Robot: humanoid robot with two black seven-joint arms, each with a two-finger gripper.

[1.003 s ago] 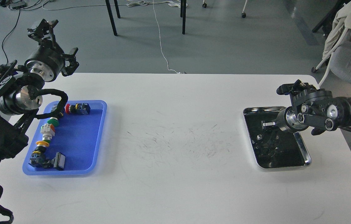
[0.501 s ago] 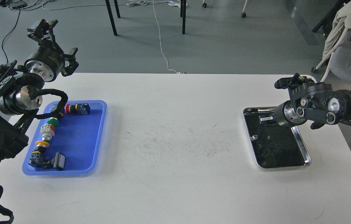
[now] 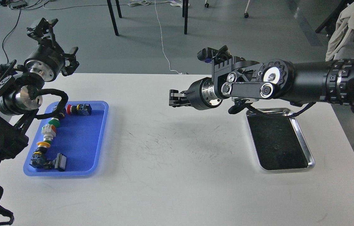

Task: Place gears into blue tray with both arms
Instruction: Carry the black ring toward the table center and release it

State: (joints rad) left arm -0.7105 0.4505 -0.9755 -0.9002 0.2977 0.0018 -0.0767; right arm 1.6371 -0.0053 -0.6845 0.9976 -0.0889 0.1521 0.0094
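The blue tray [image 3: 81, 141] lies at the table's left, with several colourful push-button switches [image 3: 50, 133] along its left side and none of the gears showing in it. My left gripper [image 3: 58, 40] hangs open and empty above the table's far-left corner, behind the tray. From the right, my right arm reaches over the table's middle. Its gripper [image 3: 174, 98] hovers right of the blue tray with fingers close together, too small and dark to show whether a gear sits between them. A tiny dark round speck [image 3: 276, 147], possibly a gear, lies in the steel tray [image 3: 303, 138].
The shiny steel tray lies at the table's right, partly under my right arm's forearm. The white table [image 3: 177, 157] shows dark scuff marks in its middle. Chair legs and cables stand on the floor beyond the far edge.
My right gripper has lifted out of the steel tray and swung far left, to above the table's middle. The left arm has stayed where it was.
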